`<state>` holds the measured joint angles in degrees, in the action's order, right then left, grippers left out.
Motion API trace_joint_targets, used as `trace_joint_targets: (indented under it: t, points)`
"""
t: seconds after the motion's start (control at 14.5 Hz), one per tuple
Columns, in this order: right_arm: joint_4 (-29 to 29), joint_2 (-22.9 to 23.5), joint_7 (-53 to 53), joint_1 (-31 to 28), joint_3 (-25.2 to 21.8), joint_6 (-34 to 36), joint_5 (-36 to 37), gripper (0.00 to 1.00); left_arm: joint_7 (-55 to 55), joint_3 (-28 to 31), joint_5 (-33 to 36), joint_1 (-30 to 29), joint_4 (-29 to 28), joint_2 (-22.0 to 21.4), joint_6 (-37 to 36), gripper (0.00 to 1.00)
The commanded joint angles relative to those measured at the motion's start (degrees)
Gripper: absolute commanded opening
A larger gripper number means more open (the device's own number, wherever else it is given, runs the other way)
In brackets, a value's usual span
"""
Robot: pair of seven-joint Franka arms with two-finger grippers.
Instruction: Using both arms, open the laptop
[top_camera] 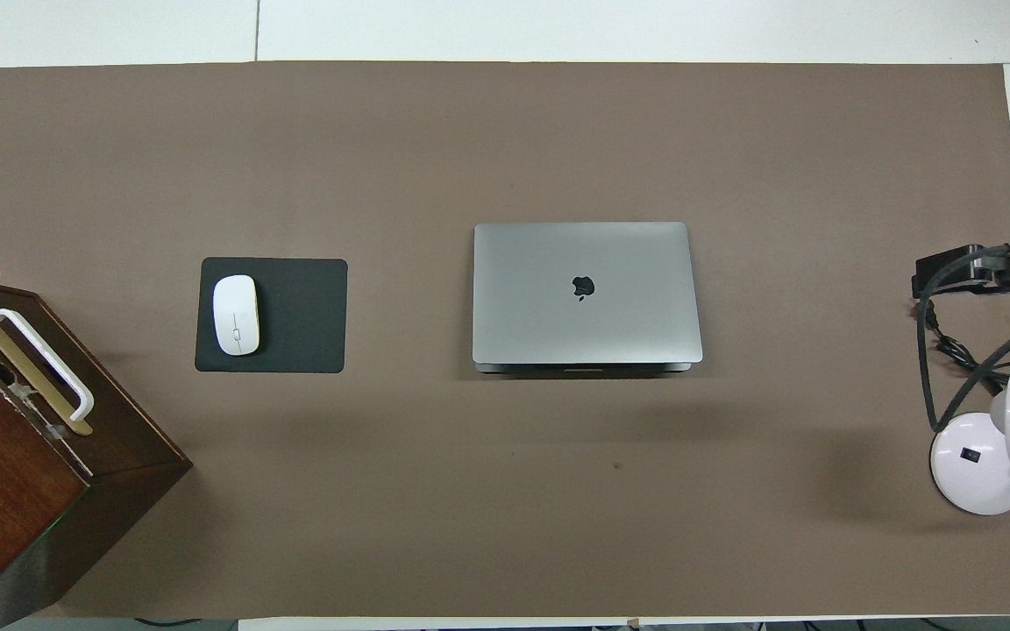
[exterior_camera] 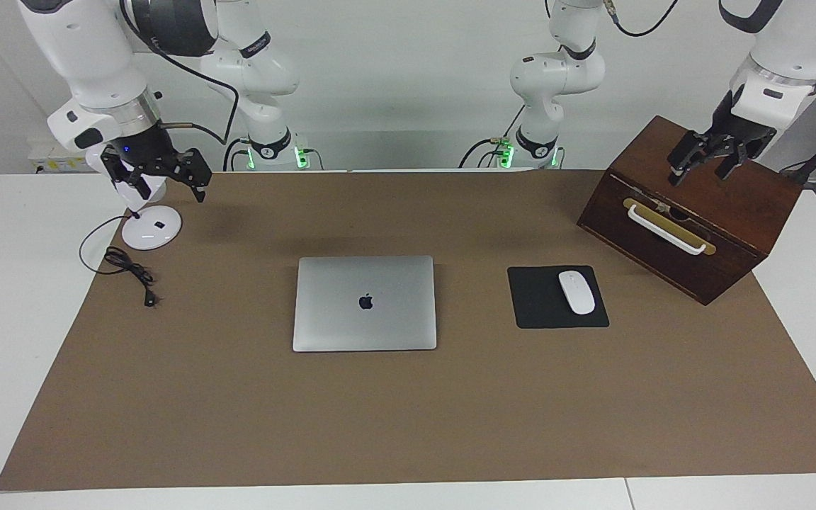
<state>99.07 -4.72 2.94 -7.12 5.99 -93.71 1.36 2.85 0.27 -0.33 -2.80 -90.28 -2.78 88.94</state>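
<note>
The silver-grey laptop [exterior_camera: 365, 303] [top_camera: 585, 293] lies shut and flat in the middle of the brown mat, apple logo up. Its edge nearer to the robots shows a thin dark seam in the overhead view. Neither gripper touches it. My right gripper [exterior_camera: 158, 177] hangs open in the air beyond the white desk lamp's base, at the right arm's end of the table. High up in front of the wooden box, at the left arm's end, my left gripper [exterior_camera: 707, 164] also hangs open. Nothing is between the fingers of either one.
A black mouse pad [exterior_camera: 542, 301] with a white mouse [exterior_camera: 576, 291] lies beside the laptop toward the left arm's end. The brown wooden box [exterior_camera: 691, 212] has a white handle. A white lamp base [exterior_camera: 151, 228] and its black cable [exterior_camera: 128, 265] sit at the right arm's end.
</note>
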Motion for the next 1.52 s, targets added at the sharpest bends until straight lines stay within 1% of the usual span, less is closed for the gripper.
trace_joint_targets:
  t: [0.0, 0.62, 0.97, 1.11, 1.45]
  points:
    - [1.12, -0.64, -0.48, -0.53, 0.33, -1.3, -0.13, 1.0, 0.49, -0.18, 0.85, -0.45, 1.25, 0.58, -0.25, 1.0]
    - [0.95, -0.64, -0.57, -0.53, 0.42, -0.59, -0.13, 1.0, 0.57, -0.18, 0.85, -0.54, 1.07, 0.58, 0.18, 1.0]
    - [0.16, -0.55, -0.75, -0.61, 0.42, 3.79, -0.13, 1.0, 0.75, -0.09, 1.12, -0.54, 1.07, 0.58, 2.02, 1.0]
    - [-1.59, 0.15, -1.1, -0.61, 0.42, 5.73, -0.13, 1.0, 0.49, -0.18, 1.03, 0.07, 0.81, 0.67, 4.3, 1.0]
    - [-2.39, 0.94, -1.1, -0.61, 0.42, 5.82, -0.92, 1.0, 0.4, -0.36, 0.94, 0.25, -0.6, 0.41, 5.45, 1.0]
